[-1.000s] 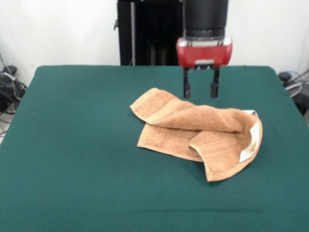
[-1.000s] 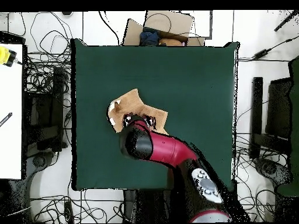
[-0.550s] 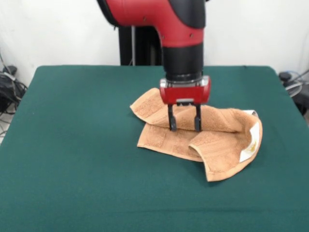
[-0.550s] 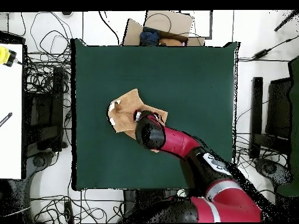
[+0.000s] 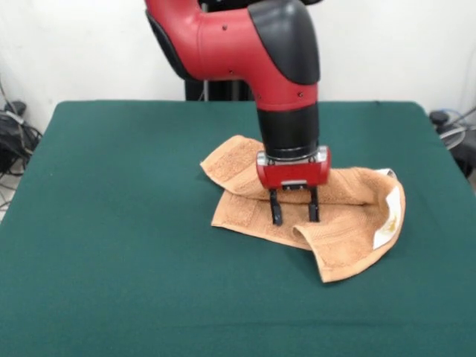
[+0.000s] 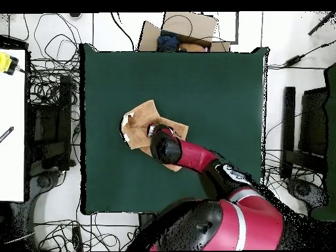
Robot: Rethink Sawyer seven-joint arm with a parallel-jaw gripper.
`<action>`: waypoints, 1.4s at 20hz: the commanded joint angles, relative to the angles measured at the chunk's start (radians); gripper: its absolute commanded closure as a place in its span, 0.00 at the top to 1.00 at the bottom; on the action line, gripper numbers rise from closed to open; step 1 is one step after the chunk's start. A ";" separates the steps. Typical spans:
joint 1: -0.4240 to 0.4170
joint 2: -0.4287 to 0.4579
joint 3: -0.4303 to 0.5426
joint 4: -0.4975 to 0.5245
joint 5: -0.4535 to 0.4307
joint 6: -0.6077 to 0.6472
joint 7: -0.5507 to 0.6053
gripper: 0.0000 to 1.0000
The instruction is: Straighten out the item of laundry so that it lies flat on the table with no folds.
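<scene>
Front view shows the tool point(image 5: 294, 216) pointing straight down, its two dark fingers point(image 5: 276, 210) spread apart with a clear gap between them and nothing clamped in that gap. Both tips rest on, or just above, the towel point(image 5: 349, 230); from this angle contact cannot be told for sure. They stand on the lower layer of cloth, just in front of a thick rolled fold point(image 5: 349, 184) that crosses the towel's middle. Above the tool, the red and black arm point(image 5: 286, 67) comes down nearly upright.

The towel is orange-tan and lies crumpled, not flat: one corner sticks out toward the rear left, a flap curls over at the front right, and a white tag point(image 5: 387, 223) shows along the right edge. It sits a little right of centre on the dark green worktop point(image 5: 119, 245), well clear of every edge.

Seen from overhead, the arm point(image 6: 190, 156) covers part of the towel point(image 6: 141, 121), and the tool itself is hidden beneath it. Tangled cables point(image 6: 49, 72) lie on the floor around the worktop point(image 6: 216, 92).
</scene>
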 commanded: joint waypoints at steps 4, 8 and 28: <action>0.055 0.052 0.049 -0.058 -0.020 0.015 0.139 1.00; 0.122 0.000 0.009 -0.022 0.025 0.125 0.150 1.00; 0.252 -0.023 -0.077 0.028 0.012 0.252 0.168 1.00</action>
